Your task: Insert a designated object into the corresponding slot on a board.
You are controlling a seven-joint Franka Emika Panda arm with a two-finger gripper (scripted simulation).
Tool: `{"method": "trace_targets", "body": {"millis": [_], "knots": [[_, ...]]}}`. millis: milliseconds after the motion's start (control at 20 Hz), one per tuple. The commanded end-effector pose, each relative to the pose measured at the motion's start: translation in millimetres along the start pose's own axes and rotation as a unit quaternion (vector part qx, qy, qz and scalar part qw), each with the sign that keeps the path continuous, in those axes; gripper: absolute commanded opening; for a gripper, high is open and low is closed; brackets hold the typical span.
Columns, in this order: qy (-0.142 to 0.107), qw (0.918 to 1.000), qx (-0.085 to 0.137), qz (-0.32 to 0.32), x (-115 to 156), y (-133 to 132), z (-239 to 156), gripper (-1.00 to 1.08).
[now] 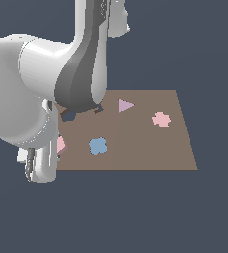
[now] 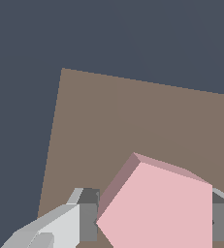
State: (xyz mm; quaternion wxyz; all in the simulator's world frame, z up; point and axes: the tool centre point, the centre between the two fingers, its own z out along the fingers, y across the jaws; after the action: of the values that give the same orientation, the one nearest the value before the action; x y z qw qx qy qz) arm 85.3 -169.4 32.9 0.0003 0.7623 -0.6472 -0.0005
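So my end effector [image 2: 150,220] has a finger on each side of the pink pentagon block [image 2: 157,208]. They look pressed against its edges, but I can't tell if it's lifted. It sits near the board's [image 1: 145,143] corner at the exterior view's left, mostly hidden behind my arm. The pentagon slot [image 1: 69,116] is partly hidden too. Main risk: if the block twists in my grip, its corners won't match the cutout and it'll jam on the rim.
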Motion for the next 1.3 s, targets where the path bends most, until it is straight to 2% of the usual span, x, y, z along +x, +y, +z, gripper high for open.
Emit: {"method": "trace_targets", "body": {"millis": [0, 400, 700, 950, 1100, 1250], "knots": [[0.0, 0.9999, 0.0, -0.014, -2, 0, 0, -1.0], [0.0, 0.9957, 0.0, -0.092, -13, 5, -1, -1.0], [0.0, 0.9834, 0.0, -0.182, -25, 13, -2, -1.0], [0.0, 0.9616, 0.001, -0.274, -36, 24, -3, -1.0], [0.0, 0.9429, 0.001, -0.333, -42, 32, -3, -1.0], [0.0, 0.9207, 0.001, -0.39, -46, 40, -4, -1.0]]}}
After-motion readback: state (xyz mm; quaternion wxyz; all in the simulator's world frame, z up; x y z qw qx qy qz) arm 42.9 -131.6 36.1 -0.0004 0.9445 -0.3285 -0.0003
